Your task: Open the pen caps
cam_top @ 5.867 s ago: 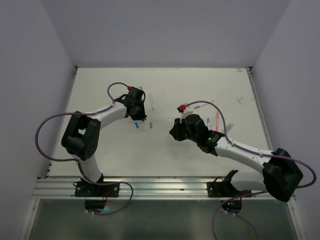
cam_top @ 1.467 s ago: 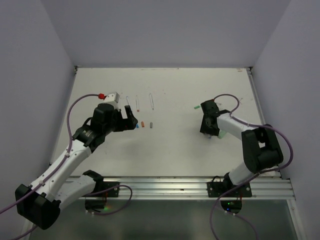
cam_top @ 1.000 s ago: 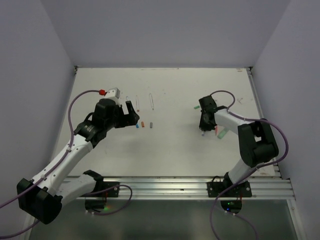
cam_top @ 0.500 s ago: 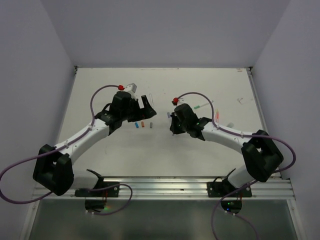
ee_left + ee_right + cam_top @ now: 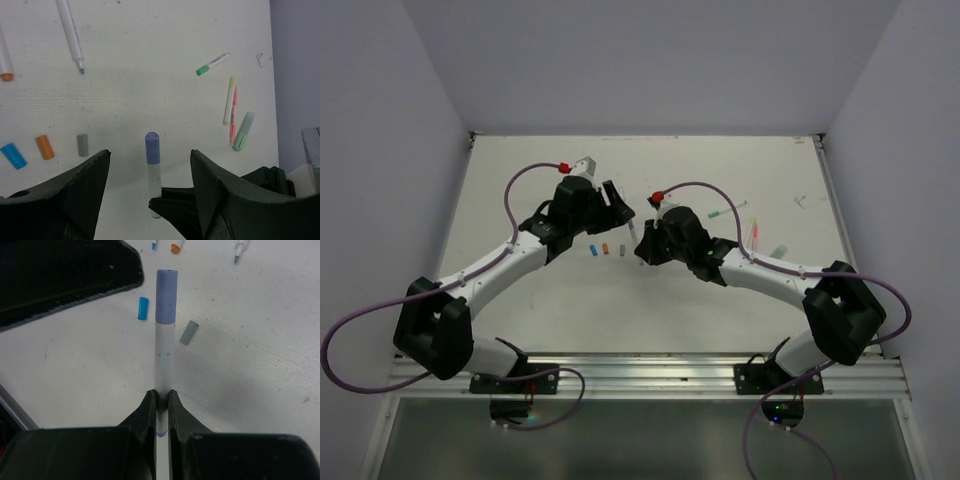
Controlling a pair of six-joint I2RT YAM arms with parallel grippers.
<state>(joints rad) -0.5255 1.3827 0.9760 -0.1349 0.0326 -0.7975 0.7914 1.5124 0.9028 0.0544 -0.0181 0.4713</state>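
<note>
Grip on the pen was provided by the right gripper point(image 5: 160, 395), whose fingers were pressed against opposite sides of the white barrel point(image 5: 164, 355), pinching it partway along its length. The barrel projected forward from the fingers and carried the purple cap point(image 5: 166, 295) at its far end, fully seated on it. The pen was held clear above the table point(image 5: 150, 90), near the middle of the work surface.

The left gripper point(image 5: 149, 162) faced the pen from the opposite side. Its fingers point(image 5: 75, 195) were spread, one on each side of the purple cap, with a visible gap between each finger and the cap. No contact was visible in the left wrist view.

Three loose caps lay in a row on the table below the left gripper: the blue cap point(image 5: 13, 155), the orange cap point(image 5: 45, 147) and the grey cap point(image 5: 82, 145), near one another but apart. Two uncapped pens point(image 5: 71, 35) lay beyond them, one with a grey tip and one with an orange tip.

Further to the right lay a green-capped pen point(image 5: 212, 64), and beyond it a yellow pen point(image 5: 229, 100), a red pen point(image 5: 233, 120) and a mint-green marker point(image 5: 243, 131) close together.
</note>
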